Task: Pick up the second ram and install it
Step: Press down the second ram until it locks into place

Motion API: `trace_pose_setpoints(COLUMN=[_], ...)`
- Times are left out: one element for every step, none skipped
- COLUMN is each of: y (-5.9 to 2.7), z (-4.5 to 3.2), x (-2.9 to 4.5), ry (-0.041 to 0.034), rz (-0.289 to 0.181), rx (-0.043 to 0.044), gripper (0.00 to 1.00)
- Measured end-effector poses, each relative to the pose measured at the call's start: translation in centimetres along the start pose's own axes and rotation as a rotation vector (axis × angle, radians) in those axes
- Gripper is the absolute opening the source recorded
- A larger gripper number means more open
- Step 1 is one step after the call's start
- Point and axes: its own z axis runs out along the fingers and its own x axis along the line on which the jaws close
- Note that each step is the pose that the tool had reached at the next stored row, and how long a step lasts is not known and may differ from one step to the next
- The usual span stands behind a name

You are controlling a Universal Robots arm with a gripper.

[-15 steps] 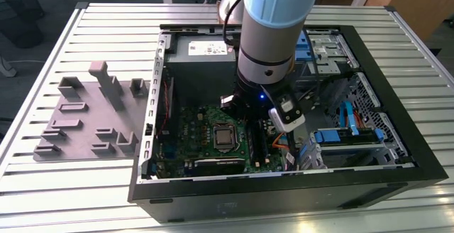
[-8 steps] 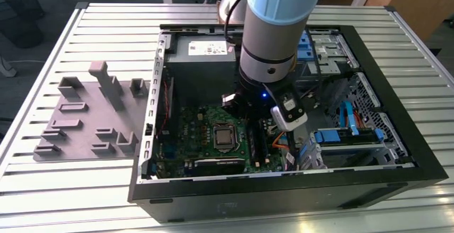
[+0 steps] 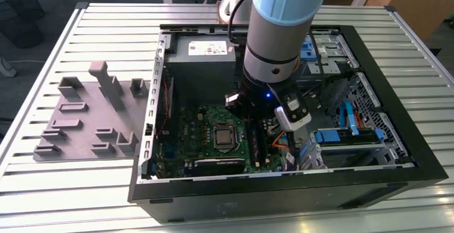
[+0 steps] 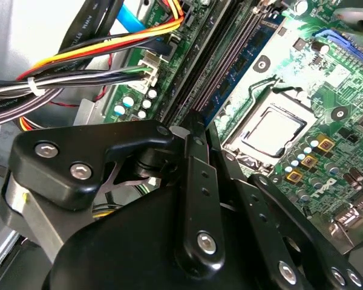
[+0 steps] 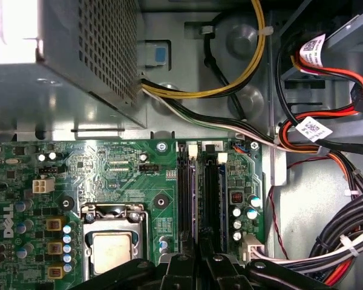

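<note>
Exterior view, arm: the arm reaches down into the open case; its lower end hangs over the slots beside the CPU socket
Exterior view, case contents: motherboard on the floor; power supply at the far end; blue-tabbed drive bays on the exterior view's right
Exterior view, outside the case: a grey fixture lies on the slatted table on the exterior view's left
First wrist view, gripper: the gripper sits right at the near end of the slots; open or closed, I cannot tell
First wrist view, ram: a thin blue-edged ram stands on edge in the slots, just ahead of the gripper; seated or only resting, I cannot tell
First wrist view, cables: cables bunch beside the slots, apart from them
Second wrist view: the gripper's black linkage lies low over the slots, CPU socket just beside
Handling, judged: light, stiff, thin and fragile; slippery on its flat faces; best held by the long edges near the middle, clear of chips and contacts; pressed straight down, never twisted
</note>
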Motion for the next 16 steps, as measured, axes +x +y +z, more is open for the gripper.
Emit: trace_pose_setpoints(y=[0.00,-0.01,-0.01,-0.01,-0.02,-0.05,-0.09,-0.11,-0.12,-0.13,-0.13,-0.14,-0.14,-0.15,-0.15,-0.14], z=[0.02,0.02,0.03,0.03,0.04,0.04,0.04,0.03,0.04,0.04,0.05,0.06,0.07,0.09,0.10,0.11], x=[0.00,-0.01,-0.01,-0.01,-0.01,-0.01,-0.01,-0.02,-0.03,-0.03,-0.04,-0.04,-0.04,-0.04,-0.05,-0.05], ry=[0.0000,0.0000,0.0000,0.0000,-0.0001,0.0000,-0.0001,0.0000,-0.0001,-0.0001,-0.0001,0.0000,0.0000,0.0000,0.0000,0.0000], rz=[0.000,0.000,0.000,0.000,0.000,0.000,0.000,0.000,0.000,0.000,0.000,0.000,0.000,0.000,-0.001,-0.001], rx=[0.0000,0.0002,0.0000,-0.0001,-0.0002,-0.0001,-0.0001,0.0000,-0.0001,-0.0002,-0.0001,0.0000,0.0000,0.0001,0.0001,0.0000], gripper=[0.14,0.14,0.14,0.14,0.14,0.14,0.14,0.14,0.14,0.14,0.14,0.14,0.14,0.14,0.14,0.14])
